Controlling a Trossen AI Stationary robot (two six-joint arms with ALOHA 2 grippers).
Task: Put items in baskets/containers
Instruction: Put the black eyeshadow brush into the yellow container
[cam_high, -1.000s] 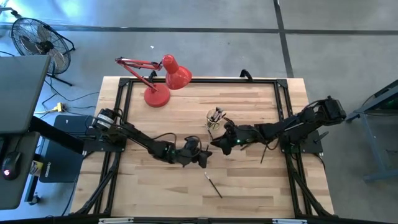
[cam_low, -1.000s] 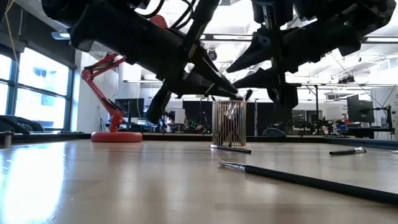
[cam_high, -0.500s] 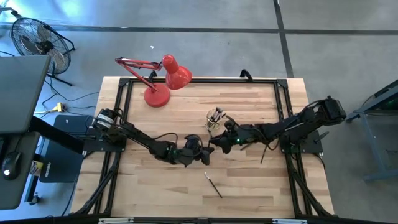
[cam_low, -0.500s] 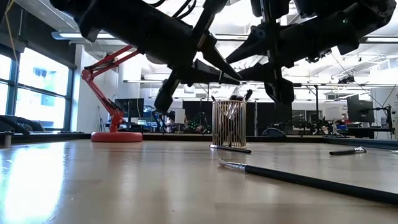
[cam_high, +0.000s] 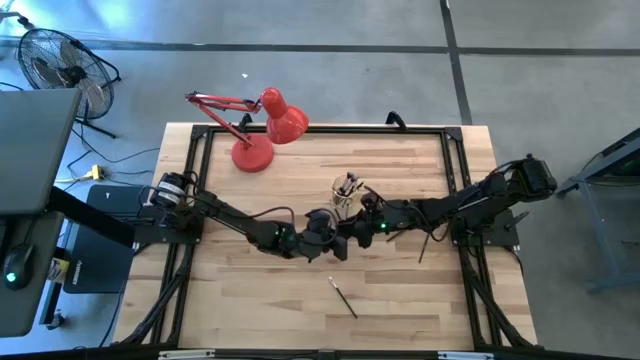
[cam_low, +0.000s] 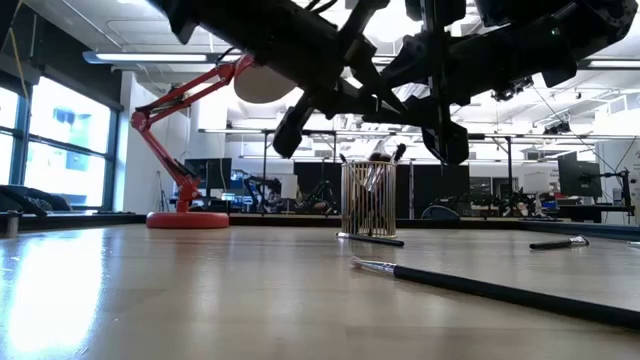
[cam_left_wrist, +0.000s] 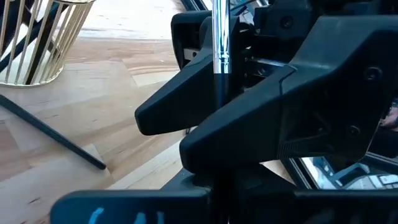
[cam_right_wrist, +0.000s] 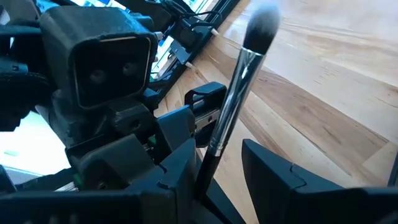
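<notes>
1. Since a second ago we see the left gripper (cam_high: 345, 247) has travelled across the table toward the right gripper (cam_high: 352, 232); the two now meet nose to nose just beside the wire cup (cam_high: 345, 189). In the low view its dark body has risen and swung closer to the right arm's.
2. The left gripper's fingers are pressed together, pinching a brush (cam_left_wrist: 219, 56) by its handle, the silver ferrule standing up straight before its camera.
3. The right gripper's fingers (cam_right_wrist: 283, 177) stand spread on either side of that same brush (cam_right_wrist: 239, 81), its pale tuft pointing away past them. Whether they touch the handle we cannot tell; the view is crowded.
4. The cup (cam_low: 368, 199), already holding several brushes, stands just beyond both grippers, near the right one.
5. One loose brush (cam_high: 343, 297) lies on the table (cam_high: 260, 300) a little to the near side of the left gripper; another (cam_high: 426, 243) lies under the right arm, well back from its gripper.
</notes>
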